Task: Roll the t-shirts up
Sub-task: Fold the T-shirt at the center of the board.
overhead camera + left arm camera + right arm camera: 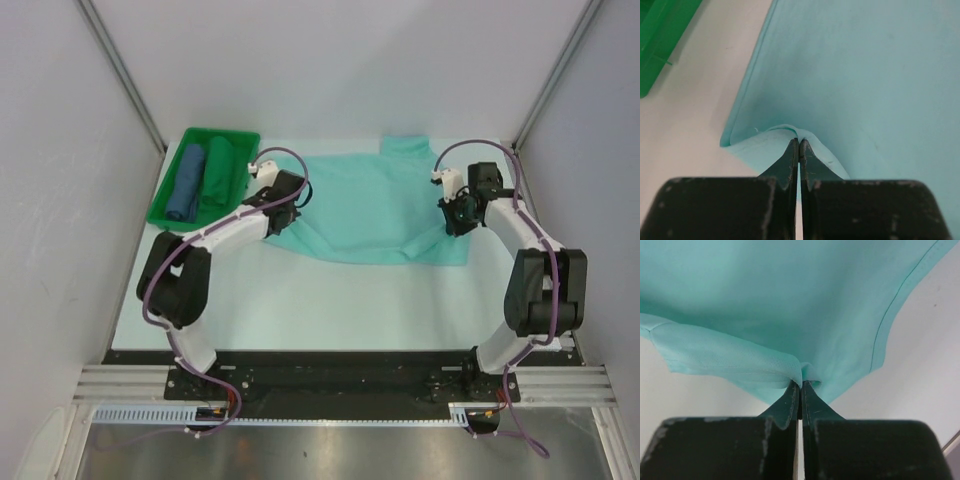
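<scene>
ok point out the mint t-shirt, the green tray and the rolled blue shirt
mint t-shirt [380,205], top external view, middle of its body
green tray [225,131], top external view, far rim
rolled blue shirt [187,185], top external view, mid-roll

Both arms reach forward, elbows bent; the left gripper [798,142] and right gripper [801,385] each have jaws pressed together, pinching the mint t-shirt [380,205].

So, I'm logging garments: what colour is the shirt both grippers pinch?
Plain mint-turquoise t-shirt; left wrist view shows it best.
</scene>
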You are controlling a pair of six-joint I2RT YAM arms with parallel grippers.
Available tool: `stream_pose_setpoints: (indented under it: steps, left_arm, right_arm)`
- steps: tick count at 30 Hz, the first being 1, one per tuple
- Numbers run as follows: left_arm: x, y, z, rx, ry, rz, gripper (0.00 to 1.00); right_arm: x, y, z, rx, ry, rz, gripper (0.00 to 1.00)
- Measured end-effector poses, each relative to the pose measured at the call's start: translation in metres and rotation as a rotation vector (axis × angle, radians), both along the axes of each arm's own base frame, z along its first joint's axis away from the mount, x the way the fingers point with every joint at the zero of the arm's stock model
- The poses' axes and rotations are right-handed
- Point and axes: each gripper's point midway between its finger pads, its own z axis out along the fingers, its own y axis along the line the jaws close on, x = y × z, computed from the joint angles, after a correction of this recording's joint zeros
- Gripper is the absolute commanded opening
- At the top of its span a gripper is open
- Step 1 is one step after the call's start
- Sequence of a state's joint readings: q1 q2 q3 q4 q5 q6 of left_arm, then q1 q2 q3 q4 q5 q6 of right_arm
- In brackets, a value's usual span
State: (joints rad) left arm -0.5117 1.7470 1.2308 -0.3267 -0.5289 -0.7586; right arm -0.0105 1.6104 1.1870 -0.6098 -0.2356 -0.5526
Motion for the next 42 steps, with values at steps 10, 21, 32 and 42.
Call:
stream_pose_setpoints:
  steps: [10,21,32,42]
  left_arm:
    - [0.008,0.033,-0.018,0.049,0.067,0.082,0.0]
    - [0.008,0.045,-0.022,0.072,0.087,0.119,0.0]
    - [0.018,0.054,-0.033,0.082,0.108,0.151,0.0]
    - [0.029,0.054,-0.037,0.081,0.109,0.158,0.0]
  right_arm:
    - [0.048,0.0,0.004,-0.041,-0.117,-0.068,0.0]
    - [0.092,0.013,0.031,-0.044,-0.264,-0.081,0.0]
    - [0.107,0.008,0.006,-0.059,-0.243,-0.096,0.0]
    - [0.124,0.005,0.012,-0.053,-0.285,-0.111,0.0]
